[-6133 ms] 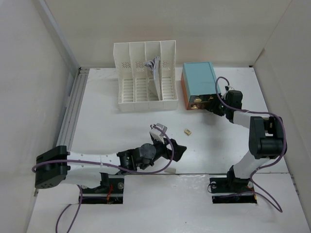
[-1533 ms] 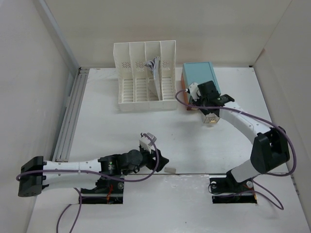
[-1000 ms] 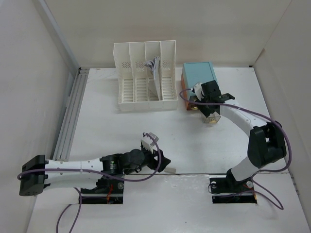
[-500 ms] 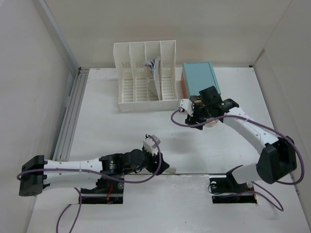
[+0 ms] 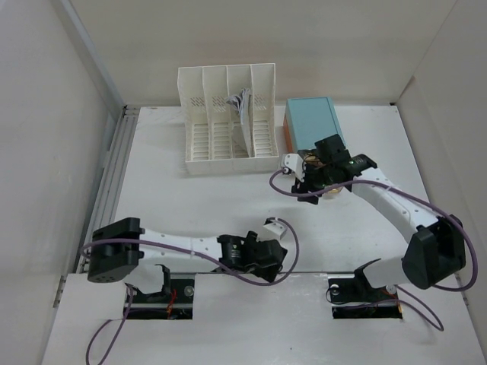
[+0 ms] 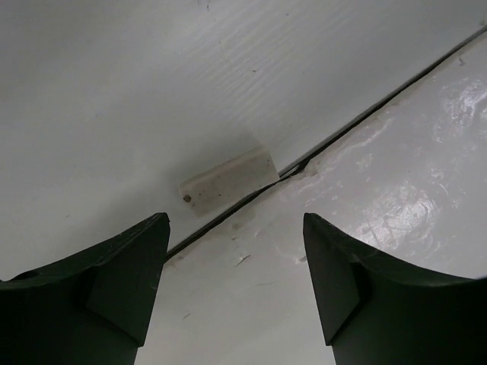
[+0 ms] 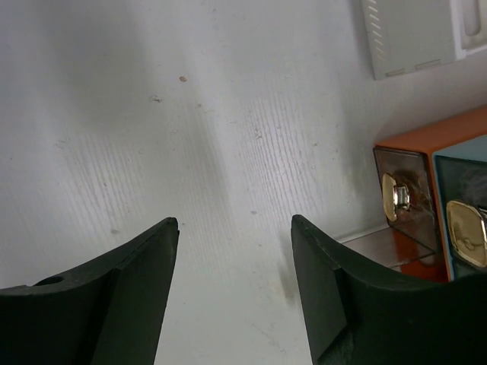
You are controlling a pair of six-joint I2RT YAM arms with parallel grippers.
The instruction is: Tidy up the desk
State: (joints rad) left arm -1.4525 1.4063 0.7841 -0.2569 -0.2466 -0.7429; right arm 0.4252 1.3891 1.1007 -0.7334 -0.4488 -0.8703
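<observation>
The desk (image 5: 190,205) is a large white tabletop. My left gripper (image 5: 274,257) hangs low over its near edge, open and empty. In the left wrist view the left gripper (image 6: 236,220) has its jaws wide apart. A small white block (image 6: 228,179) lies just beyond them, against a dark seam. The top view hides that block under the gripper. My right gripper (image 5: 308,179) hovers in front of the teal-topped drawer box (image 5: 312,122). In the right wrist view the right gripper (image 7: 234,220) is open over bare desk (image 7: 152,91).
A white slotted file rack (image 5: 228,122) with papers stands at the back, and its corner shows in the right wrist view (image 7: 411,38). The drawer box's orange front (image 7: 426,152) has gold knobs (image 7: 396,194). Two cut-outs (image 5: 160,293) hold the arm bases. Walls enclose the desk.
My left arm has come down to the near edge and now covers the small white block. My right gripper moved left from the drawer box front. The small gold piece no longer shows.
</observation>
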